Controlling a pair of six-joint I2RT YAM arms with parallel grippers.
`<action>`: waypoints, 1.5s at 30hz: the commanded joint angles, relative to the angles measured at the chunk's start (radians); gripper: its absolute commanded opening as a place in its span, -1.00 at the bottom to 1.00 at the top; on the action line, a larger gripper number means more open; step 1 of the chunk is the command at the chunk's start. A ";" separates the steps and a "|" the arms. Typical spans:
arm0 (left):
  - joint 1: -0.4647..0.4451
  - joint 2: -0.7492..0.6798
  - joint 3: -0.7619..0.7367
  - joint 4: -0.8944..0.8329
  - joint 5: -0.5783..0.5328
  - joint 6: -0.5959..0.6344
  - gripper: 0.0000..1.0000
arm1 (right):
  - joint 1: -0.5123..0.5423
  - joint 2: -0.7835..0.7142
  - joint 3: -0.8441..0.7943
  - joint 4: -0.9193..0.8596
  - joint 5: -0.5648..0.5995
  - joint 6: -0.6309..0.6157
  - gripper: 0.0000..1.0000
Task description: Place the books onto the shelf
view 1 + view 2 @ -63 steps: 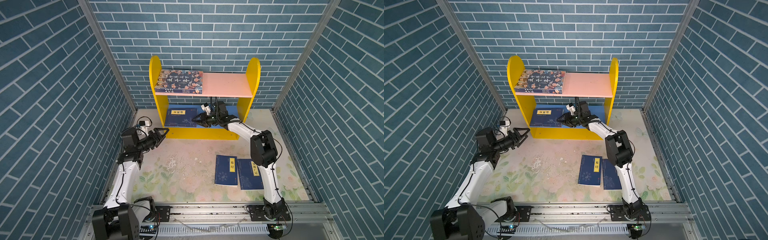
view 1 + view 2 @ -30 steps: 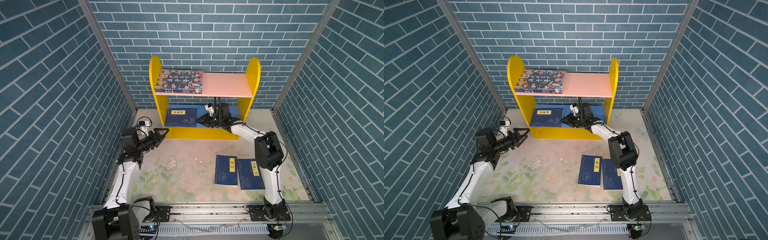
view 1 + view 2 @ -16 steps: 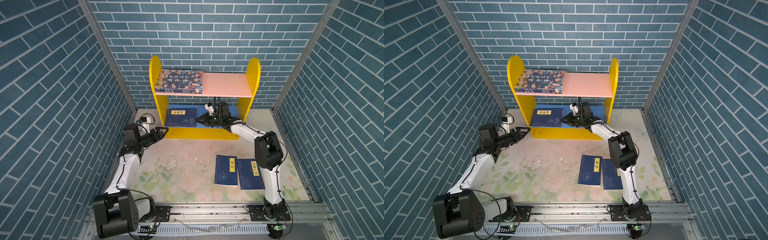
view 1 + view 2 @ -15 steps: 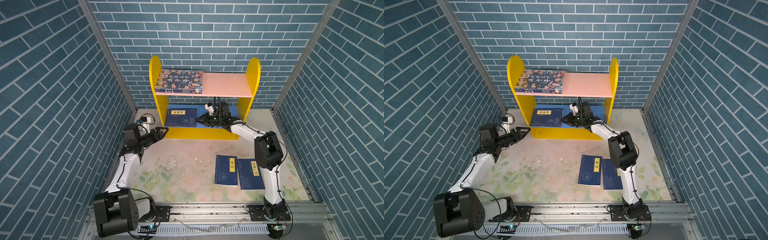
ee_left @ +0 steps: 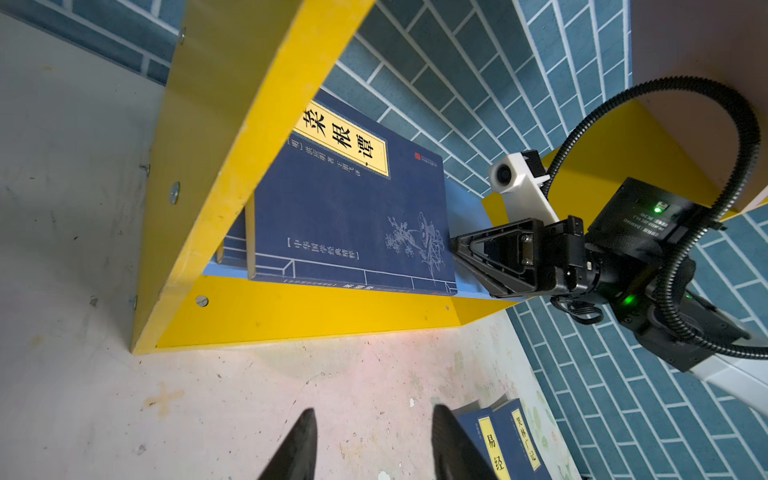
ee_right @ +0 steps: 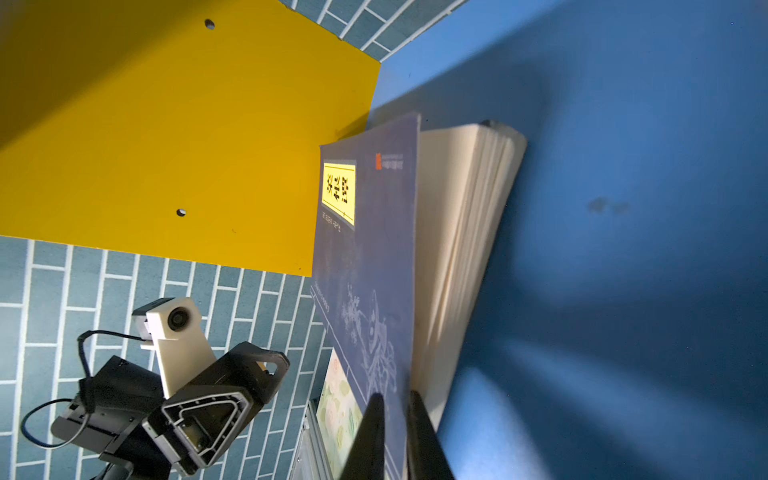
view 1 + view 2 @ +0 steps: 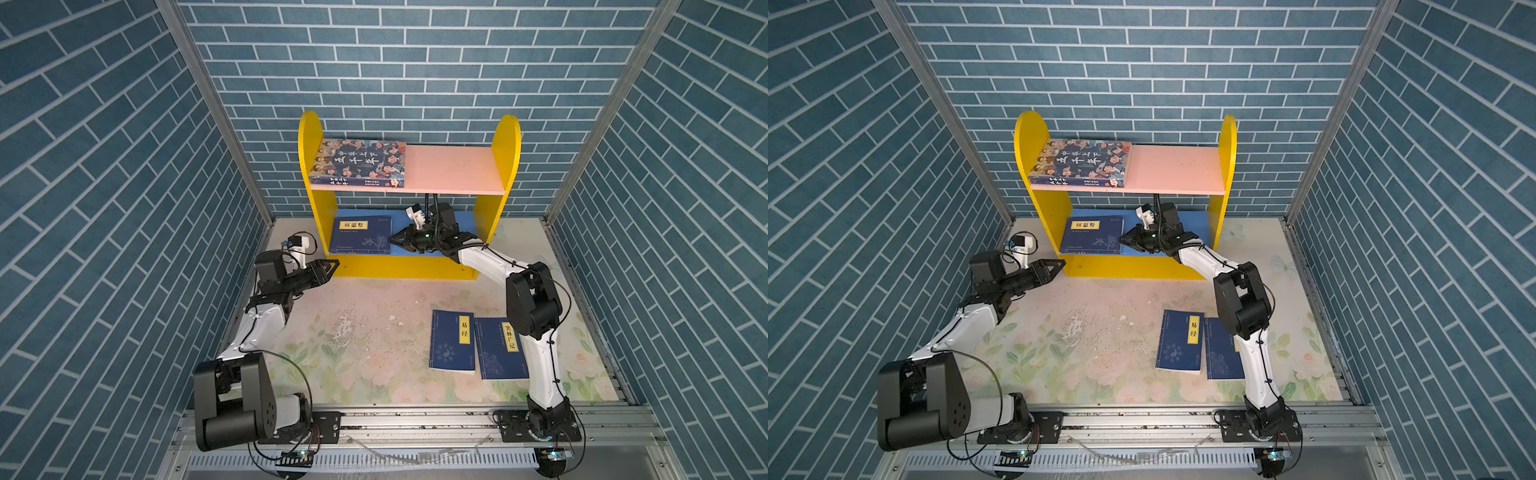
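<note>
- Reaching in under the pink upper board [image 7: 453,170] of the shelf [image 7: 309,166], the right pincer [image 7: 392,240] [image 7: 1123,240] sits at the right-hand edge of the shelved navy book [image 7: 361,235] [image 7: 1094,236], mid-frame in both top views.
- Up close in the right wrist view, its fingertips [image 6: 372,436] are squeezed to a sliver, and the edge of the book's front cover [image 6: 365,249] runs right between them. That's a pinch on the cover! The cream pages fan out just beside it. I cannot tell whether any pages are caught too.
- That book lies on the blue lower board [image 7: 467,220], tucked toward the yellow side panel on the frame's left.
- Over on the left, the left pincer [image 7: 332,266] [image 7: 1061,264] hovers off the shelf's front-left corner, above the floral tabletop [image 7: 353,353]. Its fingertips [image 5: 303,440] stand partly apart in the left wrist view, with only bare tabletop showing between them.
- The cartoon-face book [image 7: 359,162] [image 7: 1084,163] lies flat on the left half of the pink board, close by the side panel.
- In the lower right of both top views, two more lie flat on the tabletop, side by side: the book labelled 易经 [image 7: 453,340] [image 7: 1181,340] and the book labelled 笑林广记 [image 7: 498,349] [image 7: 1223,353]. The right arm crosses over the second one.
</note>
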 commanded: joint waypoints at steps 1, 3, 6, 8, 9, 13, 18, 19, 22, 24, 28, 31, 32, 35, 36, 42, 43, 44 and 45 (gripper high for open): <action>-0.012 0.028 -0.004 0.050 0.007 0.032 -0.11 | 0.009 0.036 0.038 0.022 -0.002 0.016 -0.72; -0.019 0.049 0.000 0.066 0.006 0.028 -0.15 | 0.010 0.039 0.043 0.022 0.000 0.017 -0.72; -0.032 0.086 0.007 0.096 0.001 0.022 -0.22 | 0.010 0.045 0.050 0.022 -0.001 0.020 -0.72; -0.037 0.109 0.012 0.124 -0.002 0.009 -0.25 | 0.010 0.047 0.051 0.022 -0.002 0.022 -0.72; -0.038 0.118 0.014 0.134 -0.009 0.004 -0.28 | 0.011 0.047 0.051 0.025 -0.002 0.022 -0.72; -0.041 0.152 0.028 0.168 -0.027 -0.008 -0.37 | 0.011 0.046 0.055 0.028 -0.005 0.024 -0.71; -0.047 0.176 0.043 0.194 -0.059 -0.011 -0.45 | 0.011 0.044 0.062 0.027 -0.014 0.030 -0.69; -0.049 0.179 0.044 0.202 -0.066 -0.011 -0.46 | 0.011 0.043 0.061 0.027 -0.015 0.030 -0.67; -0.050 0.192 0.052 0.219 -0.087 -0.013 -0.48 | 0.011 0.031 0.048 0.026 -0.012 0.025 -0.56; -0.051 0.198 0.052 0.231 -0.103 -0.017 -0.50 | 0.010 0.015 0.034 0.022 -0.009 0.017 -0.54; -0.057 0.202 0.051 0.249 -0.125 -0.018 -0.54 | 0.010 -0.049 -0.017 0.007 0.013 -0.014 -0.52; -0.063 0.203 0.052 0.250 -0.141 -0.006 -0.56 | 0.010 -0.095 -0.065 0.007 0.025 -0.027 -0.52; -0.064 0.202 0.052 0.249 -0.149 -0.003 -0.57 | 0.011 -0.108 -0.081 0.008 0.028 -0.029 -0.53; -0.067 0.203 0.050 0.255 -0.164 0.002 -0.58 | 0.010 -0.152 -0.143 0.027 0.029 -0.029 -0.61; -0.069 0.201 0.049 0.259 -0.171 0.004 -0.61 | 0.010 -0.167 -0.165 0.034 0.027 -0.029 -0.64; -0.073 0.213 0.047 0.261 -0.188 0.011 -0.66 | 0.019 -0.236 -0.264 0.067 0.012 -0.022 -0.73; -0.073 0.214 0.047 0.263 -0.190 0.012 -0.68 | 0.022 -0.241 -0.275 0.070 0.009 -0.024 -0.75; -0.073 0.217 0.049 0.263 -0.191 0.012 -0.71 | 0.026 -0.245 -0.285 0.071 0.005 -0.024 -0.77; -0.073 0.219 0.048 0.265 -0.194 0.012 -0.71 | 0.030 -0.248 -0.295 0.073 0.001 -0.025 -0.78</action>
